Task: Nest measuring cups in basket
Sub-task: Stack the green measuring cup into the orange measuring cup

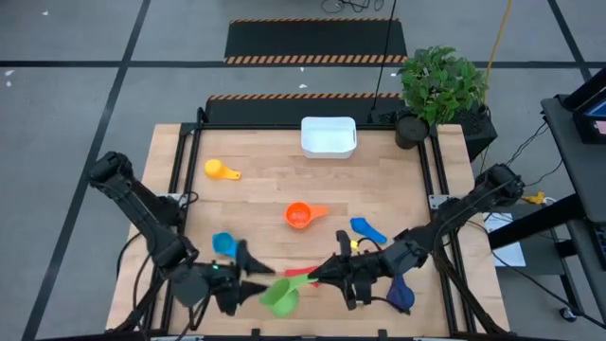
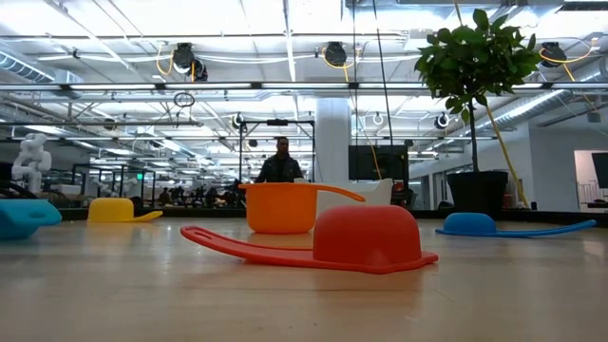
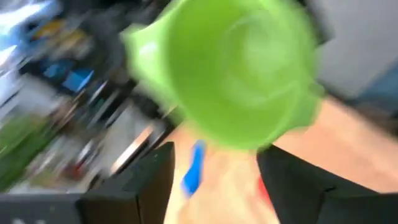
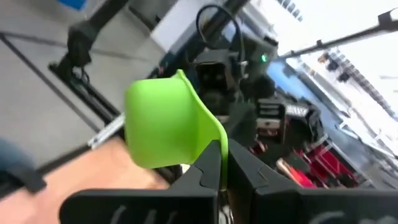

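Green cup [image 1: 280,297] aloft at front bench edge, handle pinched in right hand [image 1: 312,276]; left hand [image 1: 248,275] spread apart beside it. Basket [image 1: 329,136] at far edge, nothing nested. Yellow cup [image 1: 220,170], orange cup [image 1: 299,215], blue cups scattered on bench [image 1: 265,189].

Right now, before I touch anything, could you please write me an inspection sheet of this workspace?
Surface: wooden table, lying cups and a basket.
Job's things: white basket at the far edge, nothing seen inside; yellow cup, orange cup, light blue cup, blue cup, red cup upside down, dark blue cup near the right arm; green cup held off the table.
Clutter: nothing seen.
Grippers: right claw shut on the green cup's handle; left claw open just left of that cup.
Cables: wires on the floor to the right.
Surroundings: potted plant at the far right corner; a person far behind.
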You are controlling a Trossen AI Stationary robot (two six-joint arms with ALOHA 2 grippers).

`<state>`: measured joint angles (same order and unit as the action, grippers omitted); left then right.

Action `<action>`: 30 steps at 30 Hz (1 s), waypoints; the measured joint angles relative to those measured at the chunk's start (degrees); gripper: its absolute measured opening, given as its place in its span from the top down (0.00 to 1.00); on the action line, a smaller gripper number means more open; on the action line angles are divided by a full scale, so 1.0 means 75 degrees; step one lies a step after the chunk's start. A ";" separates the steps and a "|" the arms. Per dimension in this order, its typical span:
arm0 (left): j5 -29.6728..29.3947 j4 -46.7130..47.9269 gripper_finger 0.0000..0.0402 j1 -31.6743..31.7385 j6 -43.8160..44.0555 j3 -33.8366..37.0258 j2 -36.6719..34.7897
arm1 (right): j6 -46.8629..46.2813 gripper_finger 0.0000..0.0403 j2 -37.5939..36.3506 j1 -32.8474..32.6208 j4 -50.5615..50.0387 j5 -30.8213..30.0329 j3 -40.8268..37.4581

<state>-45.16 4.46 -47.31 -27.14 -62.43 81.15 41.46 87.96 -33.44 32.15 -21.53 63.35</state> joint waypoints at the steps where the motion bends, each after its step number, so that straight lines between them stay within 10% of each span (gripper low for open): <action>1: -0.0531 0.0178 0.39 -0.0079 0.0295 0.0000 -0.0075 | 0.0005 1.00 -0.0084 -0.0034 -0.0239 -0.0160 0.0000; 9: -0.1682 0.2988 0.36 -0.0303 0.3395 -0.0009 -0.0860 | 0.0216 1.00 -0.0291 0.0074 -0.1523 -0.1929 -0.0006; 19: -0.1648 0.5554 0.47 -0.0021 0.6868 -0.0009 -0.1429 | -0.1075 1.00 -0.0300 0.1052 -0.2438 -0.2065 -0.0416; 30: -0.1438 0.6068 0.56 -0.0029 0.7975 -0.0006 -0.1426 | -0.0041 1.00 -0.0294 0.2510 0.1085 -0.1204 -0.2959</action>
<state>-55.94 49.98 -47.53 32.67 -62.48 70.46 41.15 85.76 -14.61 40.28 -30.56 41.16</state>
